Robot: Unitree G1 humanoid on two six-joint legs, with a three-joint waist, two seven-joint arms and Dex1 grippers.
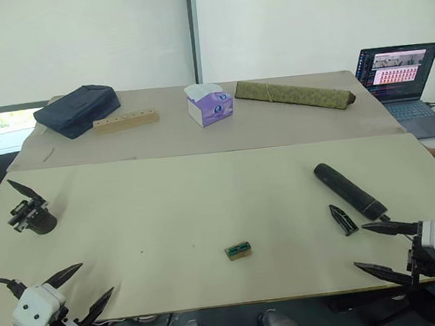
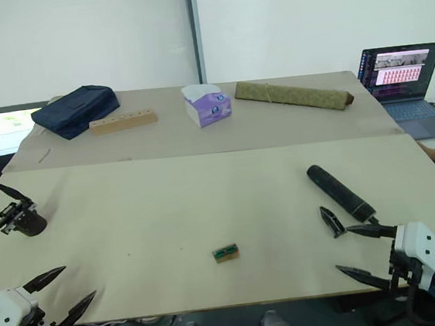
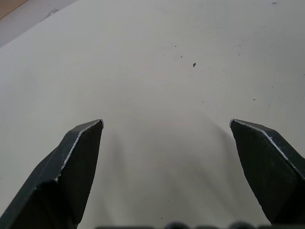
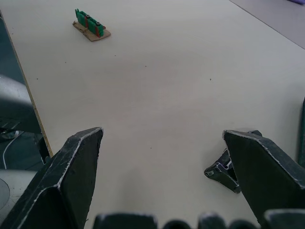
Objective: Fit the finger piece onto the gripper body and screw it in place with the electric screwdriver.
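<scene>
The table (image 1: 206, 203) runs wide and pale, its near edge under both arms; the electric screwdriver (image 1: 350, 190) lies just beyond the right end effector (image 1: 384, 248), its bit end hidden behind the upper finger; the gripper body (image 1: 33, 214) sits well ahead of the left end effector (image 1: 81, 288), one pointed finger sticking up; the finger piece (image 1: 342, 218) lies just beside the right end effector, partly covered by a fingertip in the right wrist view; the small green-and-brown block (image 1: 238, 250) rests between the two arms. Both end effectors hang spread wide, holding nothing.
</scene>
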